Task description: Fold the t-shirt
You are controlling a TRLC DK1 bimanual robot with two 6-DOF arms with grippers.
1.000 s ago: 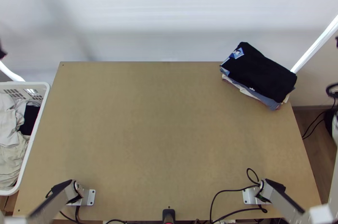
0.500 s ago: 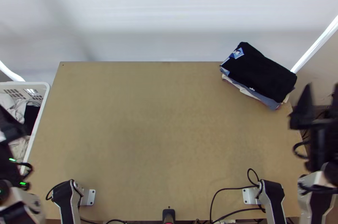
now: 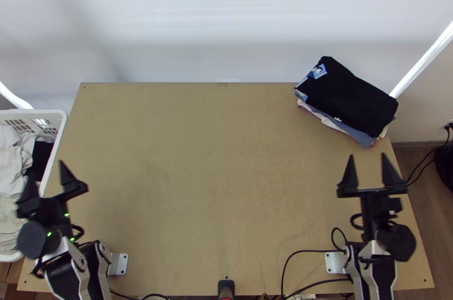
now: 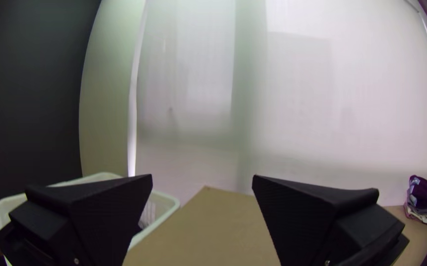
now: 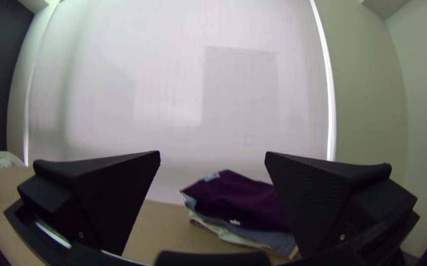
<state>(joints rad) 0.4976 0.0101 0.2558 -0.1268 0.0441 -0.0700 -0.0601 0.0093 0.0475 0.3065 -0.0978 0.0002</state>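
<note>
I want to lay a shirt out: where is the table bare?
Widest: the table's middle, up to the far edge, between basket and stack. Crowded: the far right corner, under the stack; the near right, with cables and the right gripper; the near left, by the left gripper.

Robotics lab or similar workspace, viewed from where I stand: metal arm mounts [image 3: 120, 264] and black cables [image 3: 308, 255] on a wooden table [image 3: 215, 175], pale screen [image 3: 226, 11] behind, laundry basket [image 3: 45, 111] alongside.
</note>
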